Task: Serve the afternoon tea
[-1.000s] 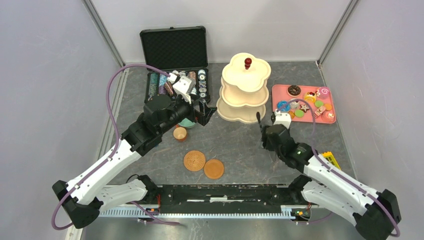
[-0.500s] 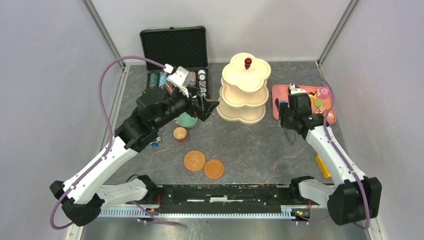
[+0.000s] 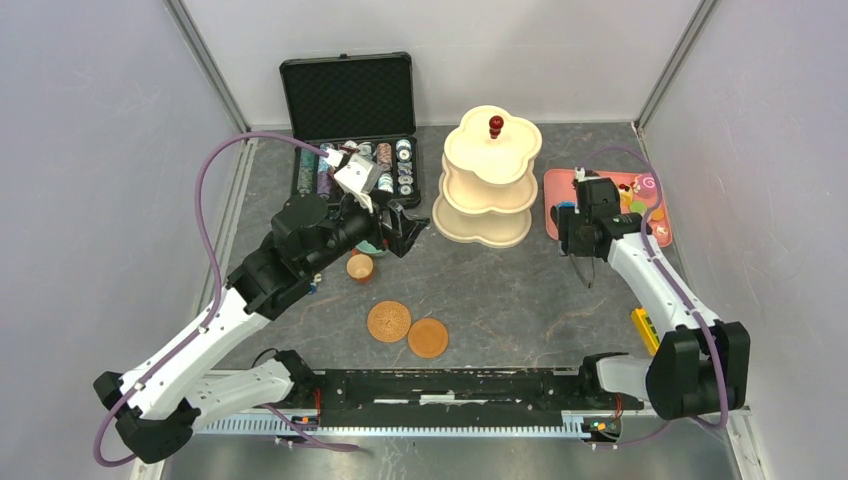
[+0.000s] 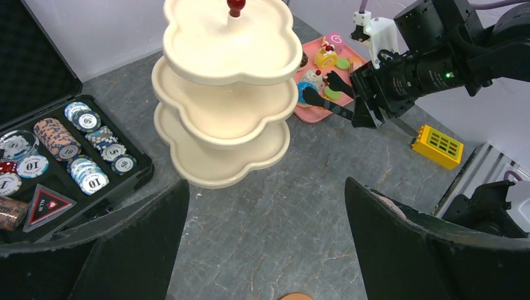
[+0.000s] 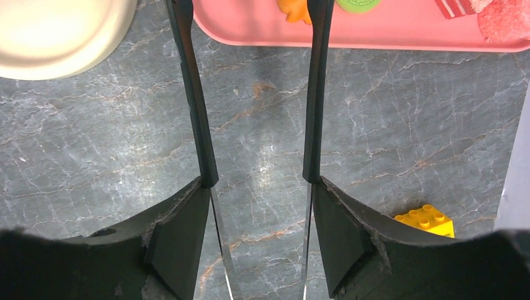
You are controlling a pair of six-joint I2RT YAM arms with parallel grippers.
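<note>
While the right gripper [image 5: 250, 25] hangs with a pair of black-tipped tongs between its fingers, their tips reach over the near edge of the pink tray [image 5: 387, 31] of toy pastries [image 5: 500, 19]. The left gripper [image 4: 265, 187] is spread wide, and the cream stand [image 4: 225, 81] is just ahead of it.

Poker chips [image 4: 94, 182] sit in a black case [image 3: 346, 95].

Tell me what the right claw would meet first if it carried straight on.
Probably the pink tray: the right claw points at its near edge, beside an orange pastry. Its height above the tray is unclear.
</note>
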